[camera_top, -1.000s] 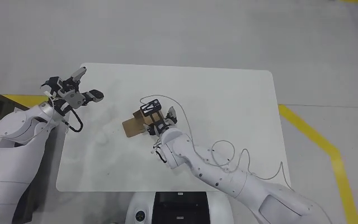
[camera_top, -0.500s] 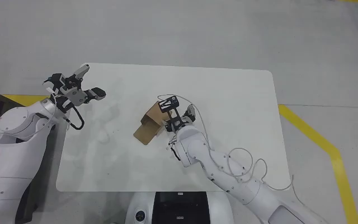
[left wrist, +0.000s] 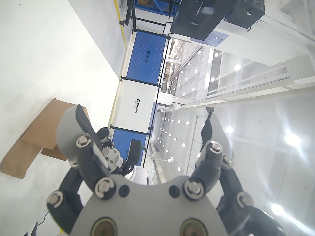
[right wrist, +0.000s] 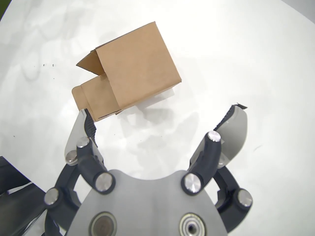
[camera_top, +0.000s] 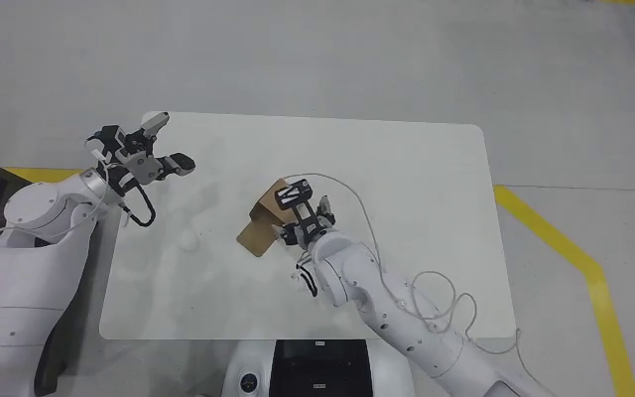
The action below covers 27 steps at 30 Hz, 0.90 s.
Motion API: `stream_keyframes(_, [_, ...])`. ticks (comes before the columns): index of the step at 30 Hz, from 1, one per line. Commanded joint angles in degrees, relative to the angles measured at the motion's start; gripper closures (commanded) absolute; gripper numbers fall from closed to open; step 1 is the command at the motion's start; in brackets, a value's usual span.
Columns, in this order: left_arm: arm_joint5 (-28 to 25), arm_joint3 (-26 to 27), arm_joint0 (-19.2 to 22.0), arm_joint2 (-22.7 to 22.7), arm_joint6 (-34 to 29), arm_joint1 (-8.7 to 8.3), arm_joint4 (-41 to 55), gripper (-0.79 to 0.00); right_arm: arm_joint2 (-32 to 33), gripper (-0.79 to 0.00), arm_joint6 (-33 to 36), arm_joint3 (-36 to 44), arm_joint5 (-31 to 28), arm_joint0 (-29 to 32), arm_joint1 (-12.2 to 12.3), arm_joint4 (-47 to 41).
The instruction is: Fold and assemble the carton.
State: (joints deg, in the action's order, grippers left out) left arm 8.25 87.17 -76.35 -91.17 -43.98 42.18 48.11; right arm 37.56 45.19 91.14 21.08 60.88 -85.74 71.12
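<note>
Cardboard forms the one carton (camera_top: 264,220) on the white table (camera_top: 417,169), and two grippers are near it. The carton lies a little to the left of the table's middle. It is a smooth, matte brown rectangular sleeve, partly squared up and resting on one side. At one end a narrower tuck panel and a triangular-looking side flap stick out unfolded.

The right gripper (camera_top: 310,198) hangs just beside the carton on its right, fingers spread wide with nothing between them. In the right wrist view the carton (right wrist: 137,74) sits ahead of the right gripper (right wrist: 160,109). One fingertip appears right at the corner of the tuck panel, but whether it touches cannot be told. Each finger is a curved grey metal shell faced with a black ribbed pad (right wrist: 89,126).

The left gripper (camera_top: 171,142) is over the table's far left corner, well apart from the carton. Its fingers are also spread wide and hold nothing. In the left wrist view the left gripper (left wrist: 145,114) has the carton (left wrist: 37,133) lying beyond one finger.
</note>
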Motion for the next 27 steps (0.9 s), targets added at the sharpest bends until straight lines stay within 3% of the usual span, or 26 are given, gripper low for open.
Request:
stream_keyframes(1, [0.1, -0.1, 0.2, 0.2, 0.0, 0.13, -0.2, -0.785, -0.8, -0.785, -0.6, -1.7, 0.7, -1.0, -0.7, -0.5])
stream_keyframes(8, [0.4, -0.8, 0.7, 0.4, -0.5, 0.54, -0.3, -0.785, -1.7, -0.785, 2.3, -4.2, 2.5, -2.1, -2.0, 0.6])
stream_keyframes(16, [0.8, -1.2, 1.4, 0.4, -1.1, 0.93, -0.8, -0.785, 2.0, -0.785, 8.3, -3.6, 3.7, -1.2, -1.4, 6.4])
stream_keyframes(27, [1.1, -1.5, 1.6, -0.2, -2.0, 1.37, -1.1, -0.785, 8.4, -0.785, 9.7, 0.9, 4.9, 2.2, -0.2, 14.0])
